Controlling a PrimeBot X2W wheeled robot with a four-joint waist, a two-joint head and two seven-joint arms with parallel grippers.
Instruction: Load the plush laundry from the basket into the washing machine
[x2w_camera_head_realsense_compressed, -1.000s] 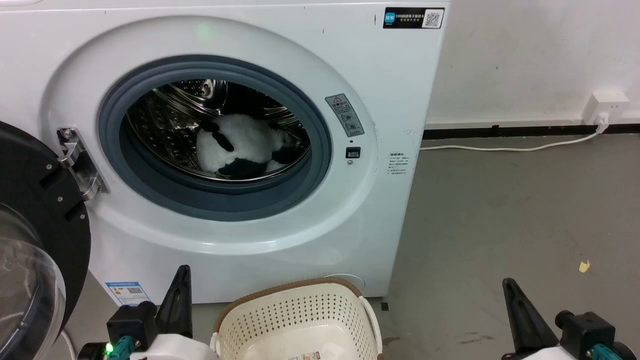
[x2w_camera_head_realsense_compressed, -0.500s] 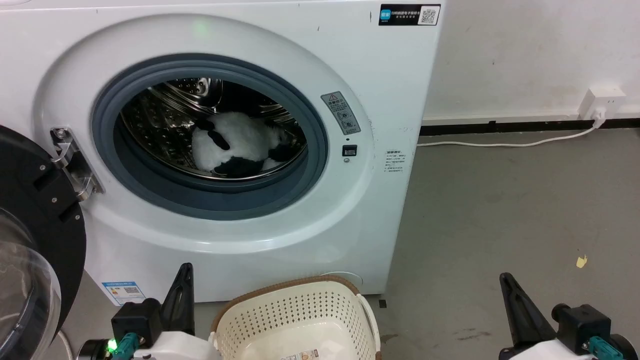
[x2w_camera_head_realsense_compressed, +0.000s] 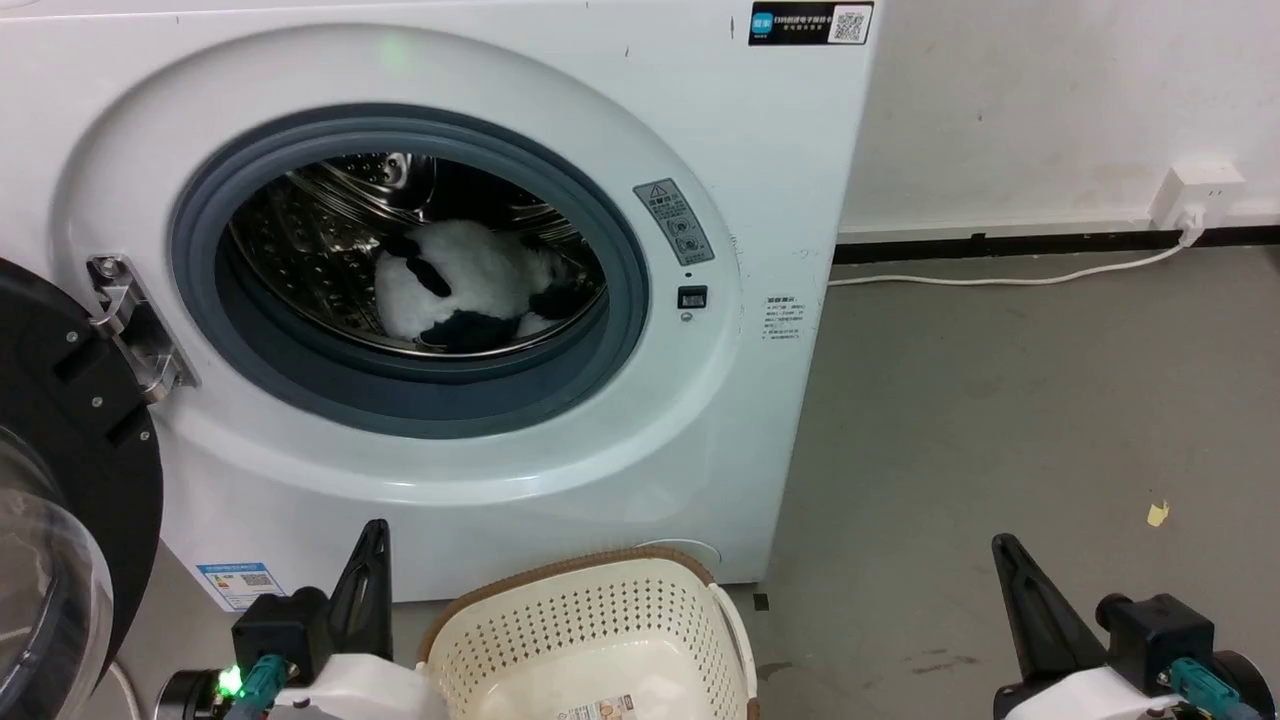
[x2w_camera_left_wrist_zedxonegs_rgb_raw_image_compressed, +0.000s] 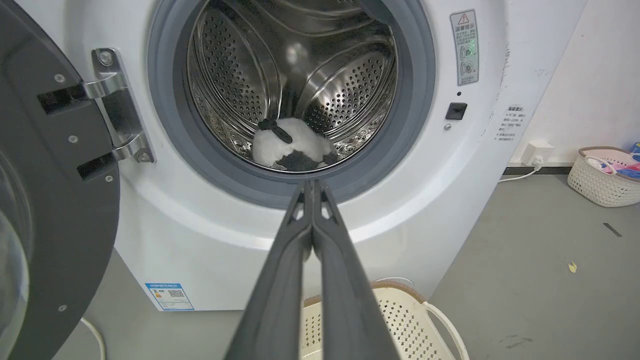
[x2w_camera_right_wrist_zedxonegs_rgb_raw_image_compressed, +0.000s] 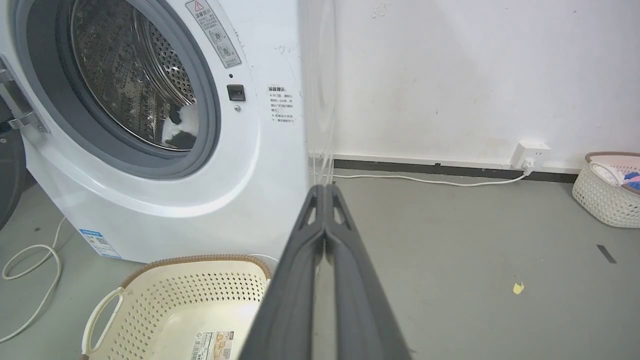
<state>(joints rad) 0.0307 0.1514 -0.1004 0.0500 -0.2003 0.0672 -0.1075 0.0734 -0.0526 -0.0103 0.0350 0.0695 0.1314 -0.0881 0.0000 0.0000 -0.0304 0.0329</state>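
The plush laundry (x2w_camera_head_realsense_compressed: 465, 285) lay inside the washing machine (x2w_camera_head_realsense_compressed: 760, 150). We judged it light, soft and squashy, best pinched at a limb. In front of the machine, our left pincer (x2w_camera_left_wrist_zedxonegs_rgb_raw_image_compressed: 312, 185) and right pincer (x2w_camera_right_wrist_zedxonegs_rgb_raw_image_compressed: 325, 189) were pressed together, empty.

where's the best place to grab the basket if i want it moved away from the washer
On the basket, probably the white loop handle on its right side, coming from the right, nearest the right gripper. The loop stands out from the perforated wall, leaving a gap for one finger; the shut jaws would have to open first.
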